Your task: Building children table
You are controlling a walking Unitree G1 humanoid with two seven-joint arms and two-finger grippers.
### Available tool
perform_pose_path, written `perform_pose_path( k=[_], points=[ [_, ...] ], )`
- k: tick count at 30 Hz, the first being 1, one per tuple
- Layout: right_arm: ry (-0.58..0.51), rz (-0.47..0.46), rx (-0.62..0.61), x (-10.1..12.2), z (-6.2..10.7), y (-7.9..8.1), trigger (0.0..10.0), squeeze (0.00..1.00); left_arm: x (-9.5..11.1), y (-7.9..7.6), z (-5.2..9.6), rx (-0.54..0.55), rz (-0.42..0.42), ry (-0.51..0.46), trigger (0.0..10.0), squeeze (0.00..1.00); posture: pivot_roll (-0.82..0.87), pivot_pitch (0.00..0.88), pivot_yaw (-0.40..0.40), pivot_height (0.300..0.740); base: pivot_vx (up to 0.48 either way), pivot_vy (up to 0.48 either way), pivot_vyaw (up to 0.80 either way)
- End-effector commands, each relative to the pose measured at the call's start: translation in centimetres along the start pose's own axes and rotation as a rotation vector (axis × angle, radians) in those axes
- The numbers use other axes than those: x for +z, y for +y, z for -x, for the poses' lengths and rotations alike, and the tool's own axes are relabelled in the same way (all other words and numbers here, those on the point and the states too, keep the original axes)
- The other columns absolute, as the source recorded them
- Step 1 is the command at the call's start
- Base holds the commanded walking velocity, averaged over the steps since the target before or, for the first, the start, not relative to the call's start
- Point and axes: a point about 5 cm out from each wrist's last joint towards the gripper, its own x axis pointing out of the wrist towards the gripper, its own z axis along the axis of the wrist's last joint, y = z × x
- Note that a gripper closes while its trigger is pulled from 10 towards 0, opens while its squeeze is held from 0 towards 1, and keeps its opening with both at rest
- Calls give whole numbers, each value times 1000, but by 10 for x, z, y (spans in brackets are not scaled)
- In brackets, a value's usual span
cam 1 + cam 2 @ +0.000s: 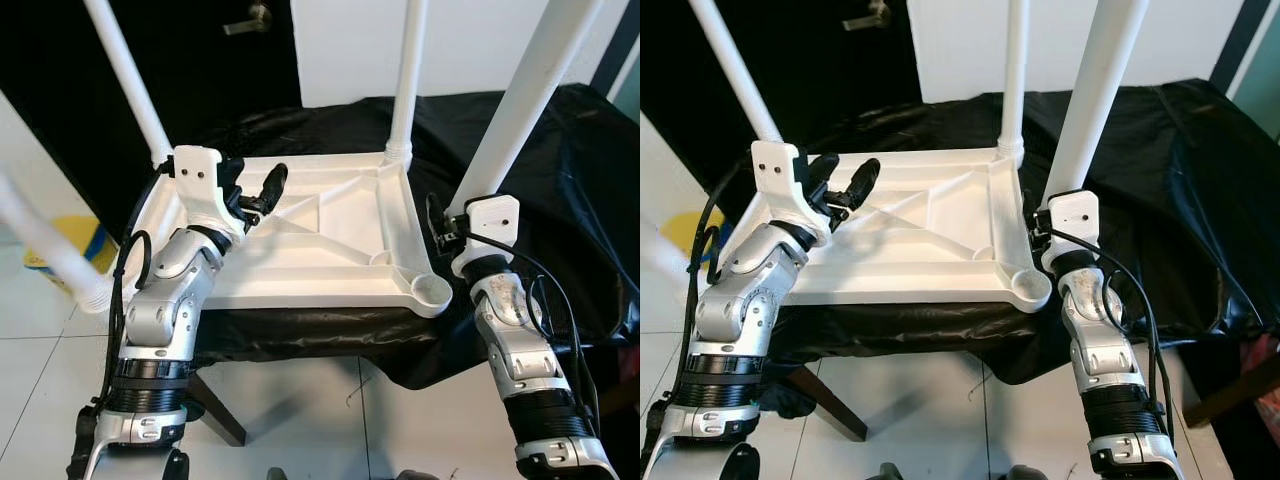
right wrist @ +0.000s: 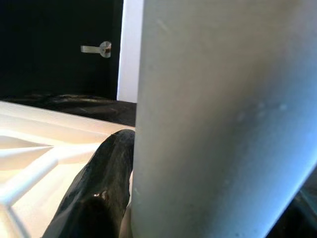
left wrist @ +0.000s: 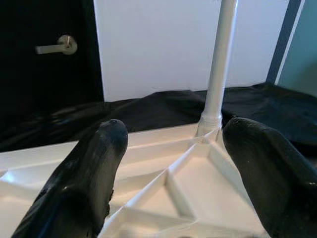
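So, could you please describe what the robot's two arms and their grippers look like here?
Both arms are jointed silver metal with black ribbed cuffs near the base and loose black cables looping alongside. Each wrist carries a boxy white housing with small dark screw holes. The left gripper and right gripper have long, rounded, matte black fingers.

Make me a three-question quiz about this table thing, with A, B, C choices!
1. The upside-down table top lies on:
A. bare tiles
B. a black cloth
C. a chair

2. The table leg in the right end effector is:
A. white
B. red
C. green

3. The left end effector is:
A. shut on a leg
B. shut on the cloth
C. open

Answers:
1 B: the table top rests on a black cloth.
2 A: the table leg gripped by the right end effector is white.
3 C: the left end effector hangs over the table top, with its fingers spread and nothing between them.
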Motion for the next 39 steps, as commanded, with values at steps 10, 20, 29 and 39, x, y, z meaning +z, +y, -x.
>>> perform_pose_path(
  k=[10, 20, 29, 39],
  points=[
    [71, 22, 114, -10, 9, 12, 10000, 0, -16, -32, 13, -380, -69, 126, 10000, 0, -101, 42, 66, 740, 0, 0, 0],
    [92, -2, 167, -15, 12, 21, 10000, 0, -26, -46, 22, -540, -88, 215, 10000, 0, -100, 38, 62, 740, 0, 0, 0],
    [167, -108, 203, -33, 23, 31, 10000, 0, -31, -60, 26, -674, -94, 253, 10000, 0, -101, 33, 67, 740, 0, 0, 0],
    [273, -121, 204, -58, 50, 38, 10000, 0, -30, -70, 27, -726, -79, 260, 10000, 0, -107, 45, 75, 740, 0, 0, 0]
  ],
)
